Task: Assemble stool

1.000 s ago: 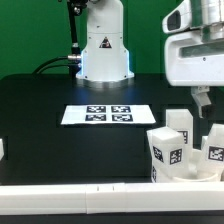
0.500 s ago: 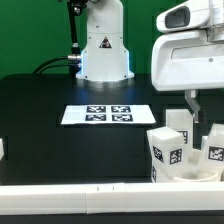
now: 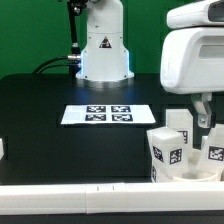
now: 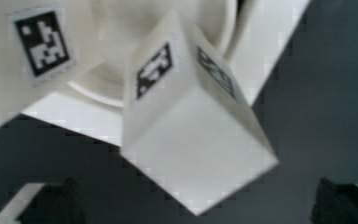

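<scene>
The stool's white legs stand upright in a cluster at the exterior view's lower right. One tagged leg [image 3: 165, 150] is in front, one [image 3: 179, 124] behind it and one [image 3: 215, 152] at the right edge, over the round seat [image 3: 190, 173]. My gripper [image 3: 200, 118] hangs open just above and between these legs, holding nothing. In the wrist view a tagged leg [image 4: 190, 120] points up toward my gripper [image 4: 194, 214], with dark fingertips [image 4: 41, 204] wide apart on either side of it. The curved seat [image 4: 91, 92] and another tagged leg [image 4: 34, 45] lie beyond.
The marker board [image 3: 108, 114] lies flat mid-table on the black surface. The arm's white base [image 3: 103, 50] stands at the back with cables beside it. A white rail [image 3: 80, 190] runs along the front edge, and a small white piece [image 3: 2, 150] sits at the exterior view's left edge.
The hand swung toward the exterior view's left, then back right, and now hangs slightly lower over the legs. The jaws stayed open. The legs have not moved.
</scene>
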Robot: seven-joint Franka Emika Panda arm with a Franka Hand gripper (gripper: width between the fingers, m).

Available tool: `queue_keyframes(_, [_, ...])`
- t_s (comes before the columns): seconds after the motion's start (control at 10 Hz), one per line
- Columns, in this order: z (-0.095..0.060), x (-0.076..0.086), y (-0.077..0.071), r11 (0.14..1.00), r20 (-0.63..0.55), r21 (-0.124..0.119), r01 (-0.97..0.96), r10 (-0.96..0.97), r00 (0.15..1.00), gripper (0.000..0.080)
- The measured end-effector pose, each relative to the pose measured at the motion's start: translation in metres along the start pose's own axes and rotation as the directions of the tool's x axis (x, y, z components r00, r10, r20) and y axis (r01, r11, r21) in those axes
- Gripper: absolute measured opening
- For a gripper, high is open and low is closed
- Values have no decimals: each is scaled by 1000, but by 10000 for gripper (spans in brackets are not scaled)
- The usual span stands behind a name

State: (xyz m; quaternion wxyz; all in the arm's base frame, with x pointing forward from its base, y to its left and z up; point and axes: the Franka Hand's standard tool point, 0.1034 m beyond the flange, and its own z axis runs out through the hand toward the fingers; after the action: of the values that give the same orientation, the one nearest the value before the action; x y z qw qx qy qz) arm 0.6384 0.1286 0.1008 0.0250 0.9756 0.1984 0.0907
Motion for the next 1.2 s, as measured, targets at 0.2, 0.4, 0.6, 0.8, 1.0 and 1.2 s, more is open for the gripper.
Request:
queue_keyframes(0.2, [1, -2, 4, 988, 13, -23, 150, -149, 989, 649])
queue_keyframes(0.4, [7, -5, -4, 861, 54, -27, 508, -506, 861, 649])
queue_keyframes(0.6, [26, -12, -5, 736, 114, -15, 677, -671, 732, 649])
queue_keyframes(0.8, [34, -10, -7, 732, 106, -40, 680, -673, 732, 649])
queue_keyframes(1.0, [34, -10, -6, 759, 105, -45, 650, -643, 758, 523])
queue_keyframes(1.2, [34, -10, -5, 857, 95, -62, 511, -505, 858, 332])
